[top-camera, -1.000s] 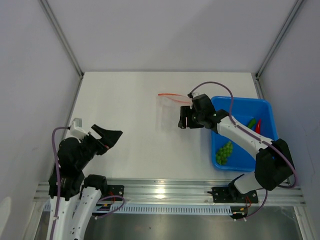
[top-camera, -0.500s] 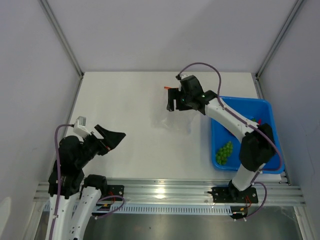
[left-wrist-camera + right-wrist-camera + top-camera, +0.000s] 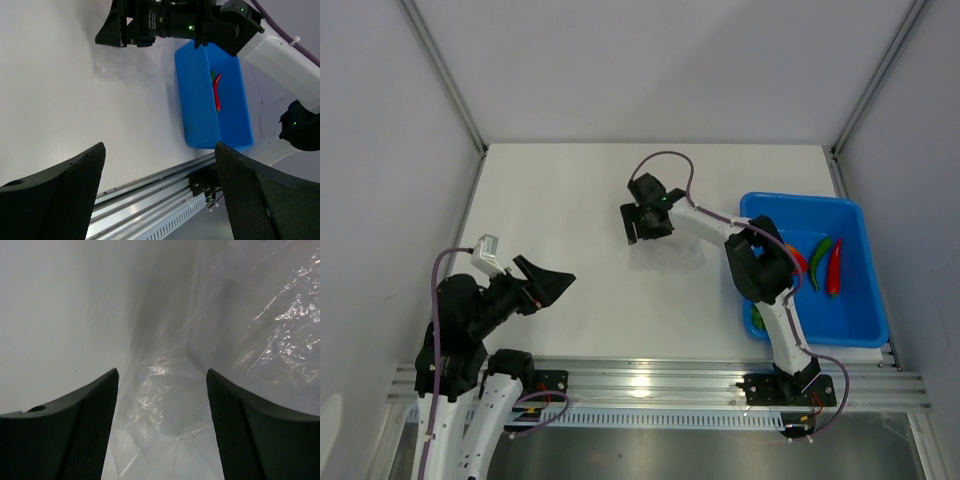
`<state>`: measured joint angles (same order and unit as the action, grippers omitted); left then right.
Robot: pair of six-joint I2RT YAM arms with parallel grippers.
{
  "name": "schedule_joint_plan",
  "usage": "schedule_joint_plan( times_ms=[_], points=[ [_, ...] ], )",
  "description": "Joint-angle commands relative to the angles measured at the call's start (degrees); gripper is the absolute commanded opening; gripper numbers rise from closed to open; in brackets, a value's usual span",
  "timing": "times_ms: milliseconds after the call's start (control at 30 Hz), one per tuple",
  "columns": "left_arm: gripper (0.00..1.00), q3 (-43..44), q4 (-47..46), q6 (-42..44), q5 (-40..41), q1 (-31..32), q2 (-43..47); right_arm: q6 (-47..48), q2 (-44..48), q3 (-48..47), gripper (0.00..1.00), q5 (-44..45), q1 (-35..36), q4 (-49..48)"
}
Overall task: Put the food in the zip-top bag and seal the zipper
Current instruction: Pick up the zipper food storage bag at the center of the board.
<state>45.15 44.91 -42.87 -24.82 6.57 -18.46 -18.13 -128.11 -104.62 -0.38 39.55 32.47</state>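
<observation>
My right gripper (image 3: 645, 226) reaches out to mid-table and hangs open over the clear, crinkly zip-top bag (image 3: 225, 315), whose plastic lies beneath and between its spread fingers (image 3: 90, 405). The left wrist view shows the same bag (image 3: 117, 70) flat on the table under that gripper. Its zipper is hidden. The food lies in the blue tray (image 3: 860, 312): a red pepper (image 3: 834, 268), a green pepper (image 3: 820, 249), an orange-red piece (image 3: 798, 258), and green grapes (image 3: 757, 318) mostly hidden behind the right arm. My left gripper (image 3: 556, 283) hovers open and empty at the near left.
The tray sits at the table's right edge, with the right arm's elbow (image 3: 760, 265) over its left wall. A metal rail (image 3: 650, 375) runs along the near edge. White walls enclose the table on three sides.
The right arm has swung left from beside the tray to mid-table, and its gripper now covers the bag's orange-red strip. The left gripper has barely shifted.
</observation>
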Motion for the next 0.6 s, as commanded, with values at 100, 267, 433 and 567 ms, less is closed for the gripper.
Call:
schedule_joint_plan(
  times_ms=[100, 267, 433, 567],
  points=[
    [0.91, -3.22, -2.72, 1.30, -2.60, -0.50, 2.63, 0.11, 17.14, 20.48, 0.72, 19.69, 7.98, 3.13],
    [0.91, -3.31, -4.56, 1.04, -3.48, -0.50, 3.87, -2.25, 34.31, 34.55, 0.73, 25.78, 11.60, 7.78],
    [0.91, -3.83, -4.74, 1.12, -2.95, -0.42, 5.18, -0.07, 52.30, 45.10, 0.84, 15.96, 11.60, 4.46],
    [0.91, -4.45, -3.86, 1.04, -2.78, -0.42, 6.68, -6.20, 56.40, 44.95, 0.87, 12.76, 8.36, 2.07]
  ],
)
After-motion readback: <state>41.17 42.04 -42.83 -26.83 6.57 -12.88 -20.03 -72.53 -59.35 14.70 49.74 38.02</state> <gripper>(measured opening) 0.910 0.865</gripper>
